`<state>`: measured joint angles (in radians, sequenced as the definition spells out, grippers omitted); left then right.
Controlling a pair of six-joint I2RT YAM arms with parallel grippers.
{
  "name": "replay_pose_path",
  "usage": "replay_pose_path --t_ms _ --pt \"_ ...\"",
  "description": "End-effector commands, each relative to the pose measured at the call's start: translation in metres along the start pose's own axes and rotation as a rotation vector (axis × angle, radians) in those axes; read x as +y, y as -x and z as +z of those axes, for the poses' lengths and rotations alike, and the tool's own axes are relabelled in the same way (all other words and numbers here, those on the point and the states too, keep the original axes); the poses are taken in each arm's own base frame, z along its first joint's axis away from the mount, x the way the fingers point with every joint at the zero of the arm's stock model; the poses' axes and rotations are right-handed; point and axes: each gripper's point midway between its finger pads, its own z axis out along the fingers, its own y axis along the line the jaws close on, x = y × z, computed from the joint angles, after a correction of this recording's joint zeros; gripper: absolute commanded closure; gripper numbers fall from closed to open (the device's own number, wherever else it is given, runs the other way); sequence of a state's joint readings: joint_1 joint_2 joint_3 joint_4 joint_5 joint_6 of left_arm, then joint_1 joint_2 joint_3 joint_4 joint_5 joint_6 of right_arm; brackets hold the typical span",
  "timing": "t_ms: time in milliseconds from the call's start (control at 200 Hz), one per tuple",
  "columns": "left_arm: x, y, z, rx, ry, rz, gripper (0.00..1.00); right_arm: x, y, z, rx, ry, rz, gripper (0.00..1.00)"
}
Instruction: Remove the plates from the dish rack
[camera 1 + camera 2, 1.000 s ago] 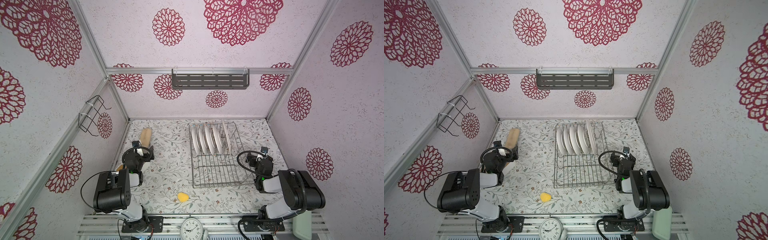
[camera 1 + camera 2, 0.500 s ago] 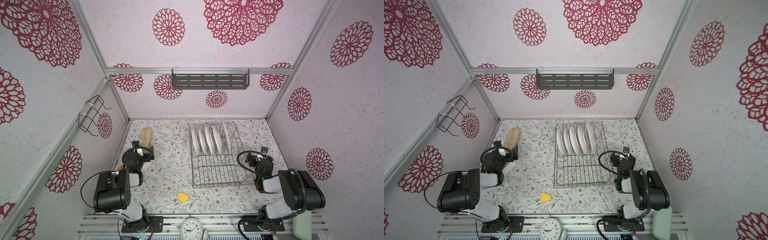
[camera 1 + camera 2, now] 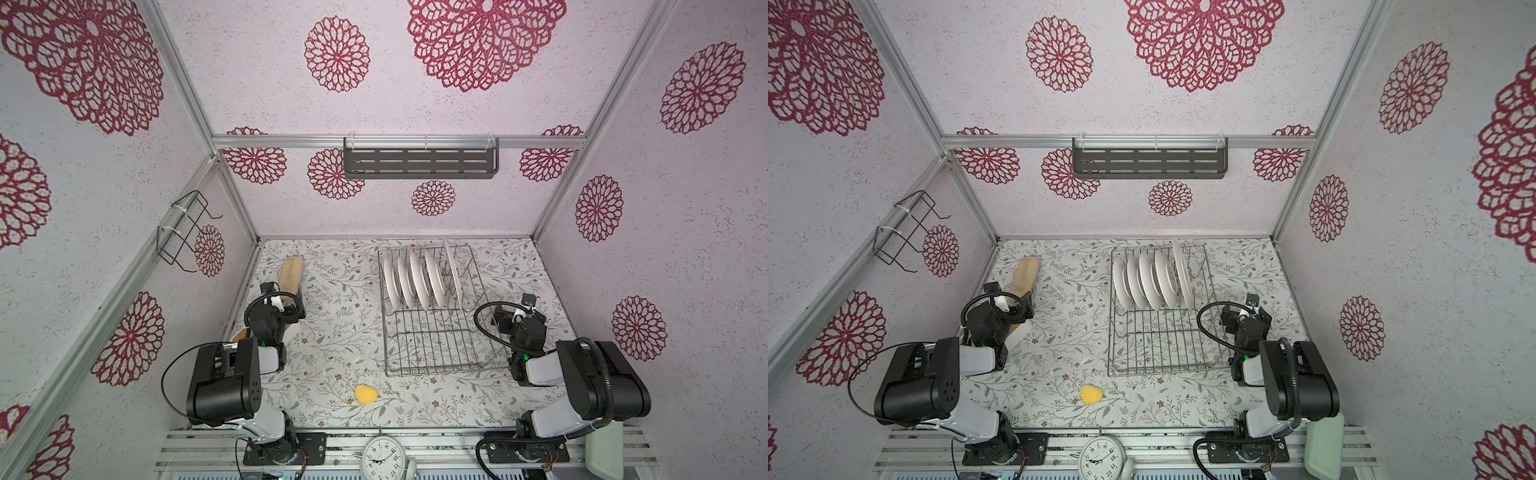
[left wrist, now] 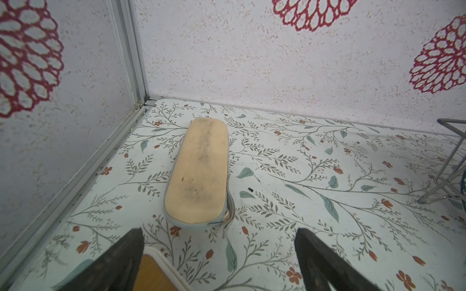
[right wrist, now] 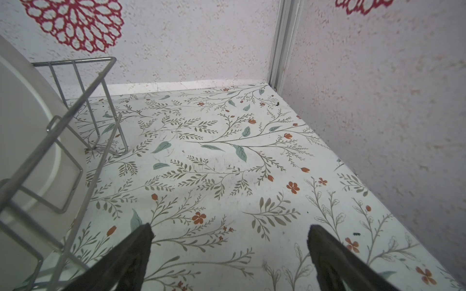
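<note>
left gripper [image 4: 219, 230], right gripper [image 5: 230, 226]: jaws spread wide, nothing held. plates [image 3: 415, 279] packed tight at back edge of rack [image 3: 432, 345]; pulling one may clip neighbours or drag rack.

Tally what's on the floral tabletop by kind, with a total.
dish rack: 1
plates: 5, all standing in it
tan zip pouch: 1
yellow lump: 1
white-edged orange item, partly hidden: 1
Total: 9
</note>
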<state>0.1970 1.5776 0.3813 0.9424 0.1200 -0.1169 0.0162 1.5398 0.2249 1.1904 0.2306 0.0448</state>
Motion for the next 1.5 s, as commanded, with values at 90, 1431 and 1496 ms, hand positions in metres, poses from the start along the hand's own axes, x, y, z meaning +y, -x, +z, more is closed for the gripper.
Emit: replay_pose_path --t_ms 90,1431,1496 --pt "-0.001 0.014 0.002 -0.03 0.004 0.003 0.03 0.002 0.016 0.003 -0.05 -0.001 0.006 0.01" --pt "-0.018 0.077 -0.044 -0.044 0.159 -0.108 0.03 -0.029 0.089 -0.034 -0.019 -0.157 0.027 0.01" --pt "-0.025 0.079 -0.047 -0.018 0.145 -0.15 0.03 -0.036 0.101 -0.04 -0.004 -0.193 0.055 0.01"
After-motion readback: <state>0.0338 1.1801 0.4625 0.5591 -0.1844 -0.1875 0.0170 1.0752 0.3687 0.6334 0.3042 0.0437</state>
